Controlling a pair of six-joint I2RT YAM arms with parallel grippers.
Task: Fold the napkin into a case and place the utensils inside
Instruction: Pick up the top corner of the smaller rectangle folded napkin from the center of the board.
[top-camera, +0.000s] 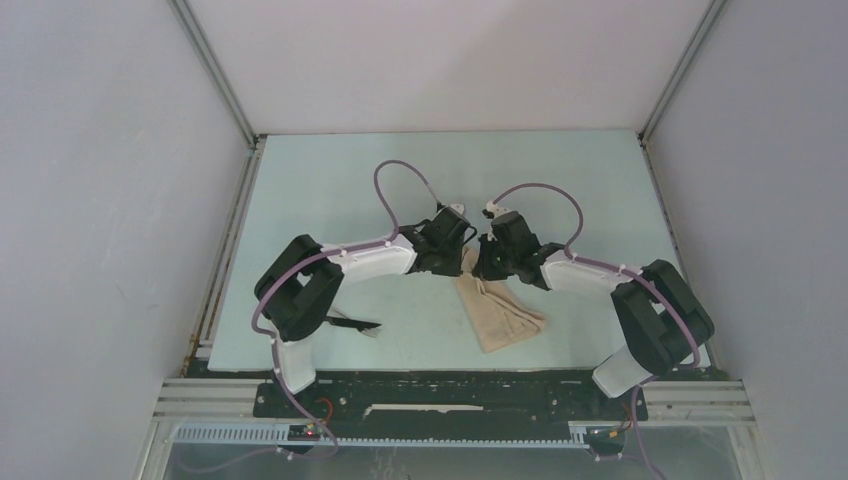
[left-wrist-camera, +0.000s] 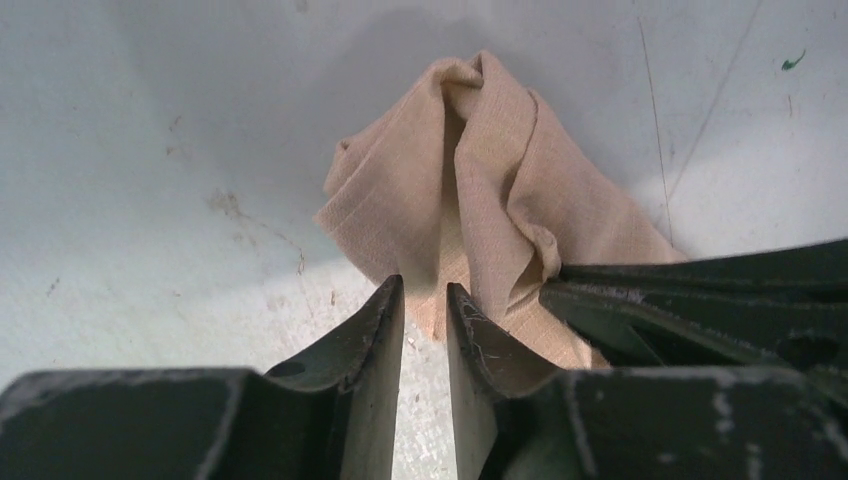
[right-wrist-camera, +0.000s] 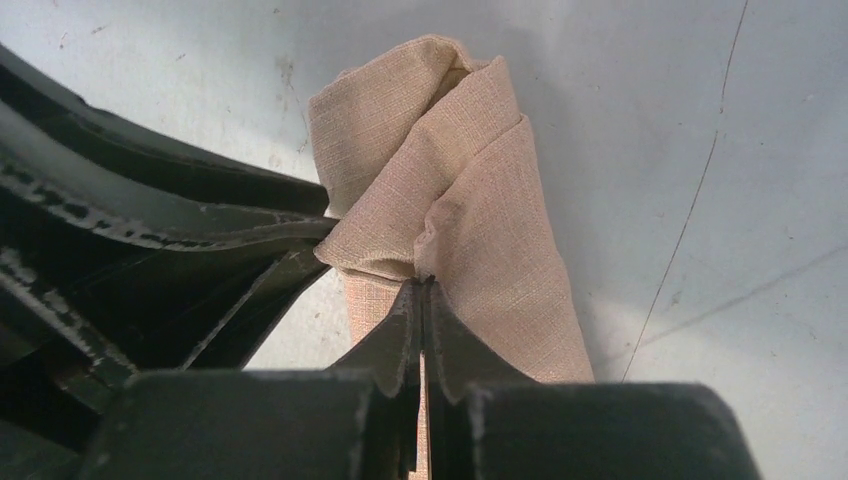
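Note:
The tan napkin lies folded right of centre, its near end flat and wide, its far end gathered and lifted between the two grippers. My right gripper is shut on a fold of the napkin. My left gripper has its jaws a narrow gap apart, with its tips at the edge of the napkin. In the top view the left gripper and the right gripper almost touch. The utensils, dark with a pale tip, lie on the table beside the left arm's base.
The pale table is walled by white panels at the back and both sides. The right gripper's fingers crowd the left wrist view, and the left gripper's fingers crowd the right wrist view.

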